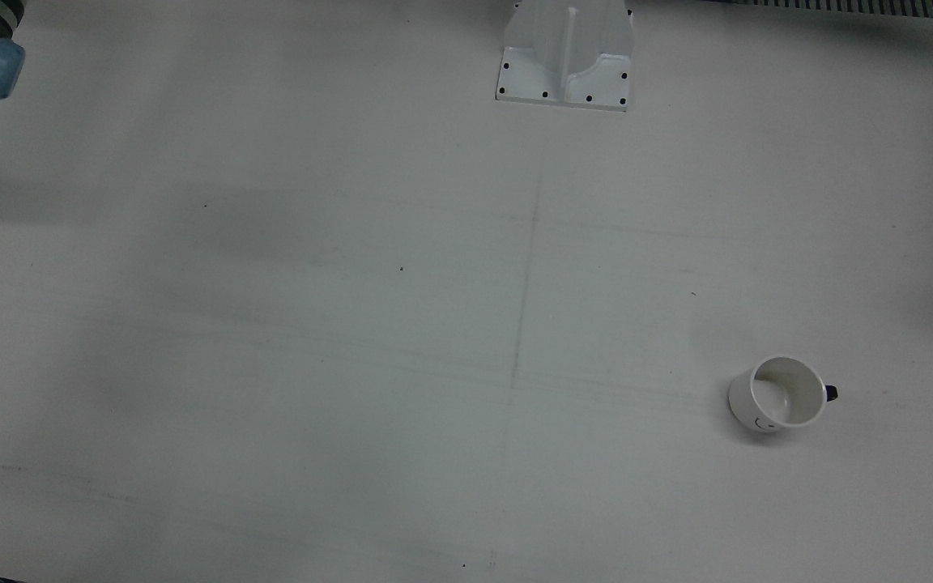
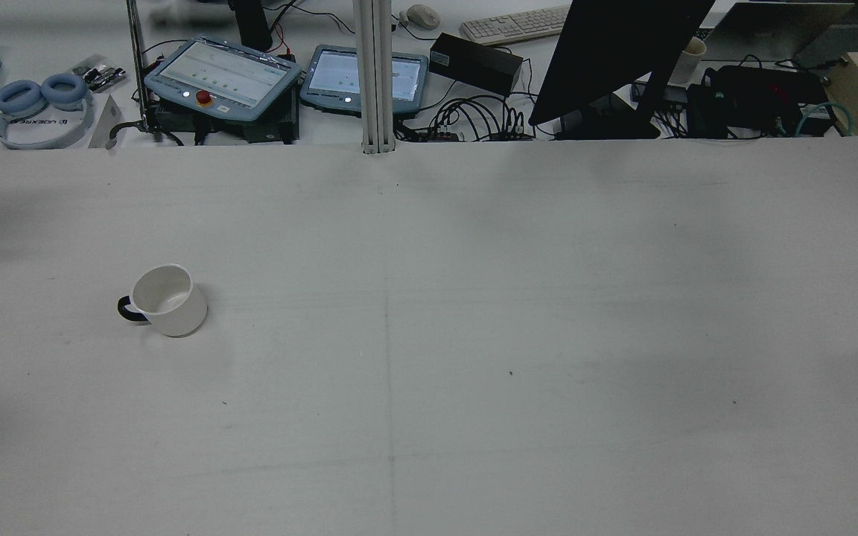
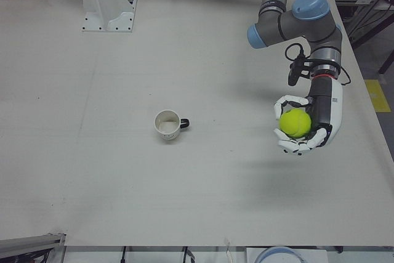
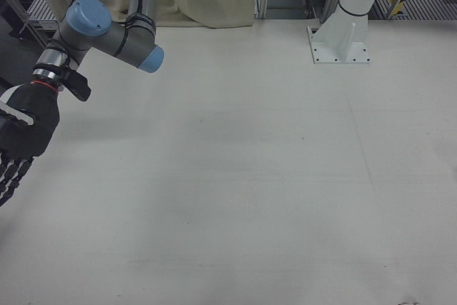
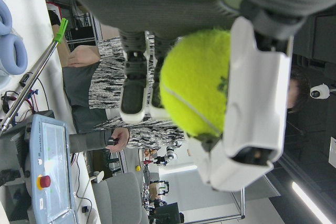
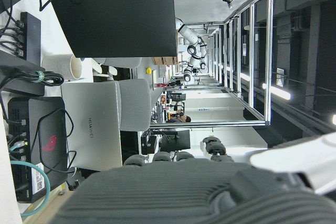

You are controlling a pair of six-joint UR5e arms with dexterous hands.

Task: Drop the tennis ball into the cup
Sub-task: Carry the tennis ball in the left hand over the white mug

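The picture lies on its side. Along the bottom edge, the right hand [image 6: 178, 192] fills the frame with its grey ribbed palm, dark fingertips [image 6: 212, 145] pointing away from the camera, and a white plastic part at the lower right. A large black flat monitor [image 6: 121, 14] occupies the upper left. Beside it stands a pale paper cup [image 6: 71, 67]. A silver HUAWEI laptop [image 6: 94, 124] stands near a black box with a red logo [image 6: 44, 140]. A teal cable [image 6: 31, 182] loops below. A white robot arm [image 6: 191, 43] stands far off among aluminium frames.
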